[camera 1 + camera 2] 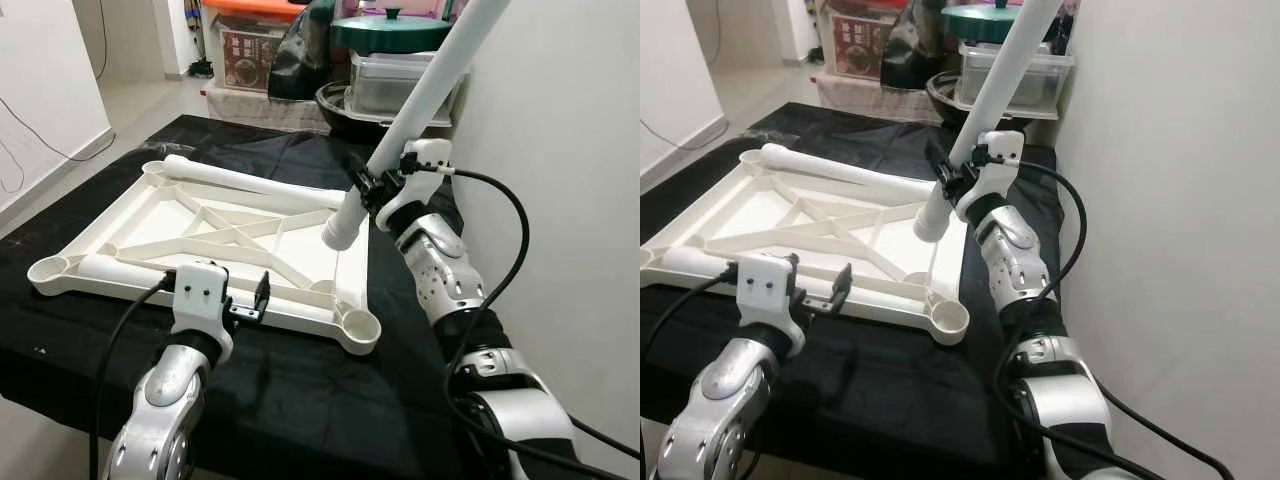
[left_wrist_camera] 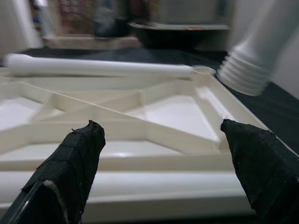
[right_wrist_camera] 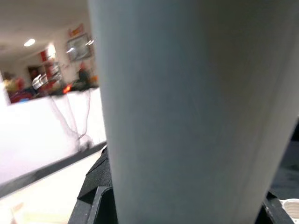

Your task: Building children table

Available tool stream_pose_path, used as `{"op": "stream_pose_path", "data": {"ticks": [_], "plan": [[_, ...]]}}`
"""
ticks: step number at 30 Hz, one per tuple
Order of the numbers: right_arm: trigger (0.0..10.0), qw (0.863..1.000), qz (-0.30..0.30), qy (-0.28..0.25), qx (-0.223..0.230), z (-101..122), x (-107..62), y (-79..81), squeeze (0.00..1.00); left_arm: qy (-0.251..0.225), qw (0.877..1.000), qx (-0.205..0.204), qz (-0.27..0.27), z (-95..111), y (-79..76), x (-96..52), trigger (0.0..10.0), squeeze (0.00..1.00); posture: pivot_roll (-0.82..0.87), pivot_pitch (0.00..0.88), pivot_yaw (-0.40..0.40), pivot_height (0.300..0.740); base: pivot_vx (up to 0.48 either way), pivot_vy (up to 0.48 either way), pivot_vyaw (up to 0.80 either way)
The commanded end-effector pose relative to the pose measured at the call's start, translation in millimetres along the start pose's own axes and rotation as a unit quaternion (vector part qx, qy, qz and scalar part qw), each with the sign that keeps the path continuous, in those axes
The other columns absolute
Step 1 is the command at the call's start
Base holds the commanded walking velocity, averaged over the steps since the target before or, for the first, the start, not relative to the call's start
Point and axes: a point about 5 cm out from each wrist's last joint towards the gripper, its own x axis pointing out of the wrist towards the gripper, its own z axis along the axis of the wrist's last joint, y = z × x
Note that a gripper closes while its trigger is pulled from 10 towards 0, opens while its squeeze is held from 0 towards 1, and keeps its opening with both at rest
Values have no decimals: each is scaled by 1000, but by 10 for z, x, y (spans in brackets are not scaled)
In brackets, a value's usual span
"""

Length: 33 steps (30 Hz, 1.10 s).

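A white plastic table top (image 1: 215, 235) lies upside down on a black cloth, ribs up, with round sockets at its corners. My right gripper (image 1: 372, 187) is shut on a long white table leg (image 1: 425, 105), holding it tilted, its threaded lower end (image 1: 339, 230) hanging just above the frame's right side. A second white leg (image 1: 245, 180) lies across the far edge of the top. A third leg (image 1: 115, 270) lies along the near edge. My left gripper (image 1: 262, 295) is open over the near rail, its fingers (image 2: 77, 163) apart with nothing between them.
The near right corner socket (image 1: 360, 325) stands open. Behind the table are a clear storage box (image 1: 395, 80) with a green lid, a black bowl and cartons. A white wall (image 1: 560, 130) runs close along the right. The black cloth (image 1: 300, 390) covers the surface under the top.
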Motion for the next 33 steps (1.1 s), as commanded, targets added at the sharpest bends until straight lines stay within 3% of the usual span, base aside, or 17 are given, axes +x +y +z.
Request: {"op": "stream_pose_path", "data": {"ticks": [1, 8, 9, 12, 13, 16, 17, 19, 25, 33], "plan": [[10000, 999, 39, 10, 13, 64, 20, -17, 0, 8, 999, -9, -40, -11, -97, -50, 10000, 0, 219, 63, -88, 740, 0, 0, 0], [10000, 983, 161, 78, 51, 38, -111, -112, 0, 28, 988, -58, -142, -49, -402, -234, 10000, 0, 219, 82, -91, 740, 0, 0, 0], [10000, 972, 205, 87, 70, 52, -166, -130, 0, 34, 983, -75, -167, -51, -495, -301, 10000, 0, 227, 98, -97, 740, 0, 0, 0], [10000, 964, 238, 90, 82, 71, -209, -136, 0, 40, 979, -85, -184, -55, -567, -366, 10000, 0, 232, 109, -96, 740, 0, 0, 0], [10000, 954, 272, 96, 86, 74, -257, -129, 0, 46, 976, -95, -192, -56, -619, -422, 10000, 0, 237, 122, -96, 740, 0, 0, 0], [10000, 946, 295, 104, 84, 61, -296, -124, 0, 50, 974, -98, -196, -59, -647, -460, 10000, 0, 239, 125, -96, 740, 0, 0, 0], [10000, 934, 328, 121, 79, 0, -378, -132, 0, 58, 973, -106, -196, -48, -670, -533, 10000, 0, 250, 149, -89, 740, 0, 0, 0], [10000, 934, 328, 121, 79, 0, -378, -132, 0, 58, 973, -106, -196, -48, -670, -533, 10000, 0, 250, 149, -89, 740, 0, 0, 0], [10000, 910, 383, 149, 53, -101, -498, -131, 0, 76, 969, -107, -210, -19, -686, -693, 10000, 0, 254, 182, -58, 740, 0, 0, 0], [10000, 906, 394, 150, 36, -48, -492, -154, 0, 87, 967, -109, -213, -3, -689, -786, 10000, 0, 262, 196, -53, 740, 0, 0, 0]]}}
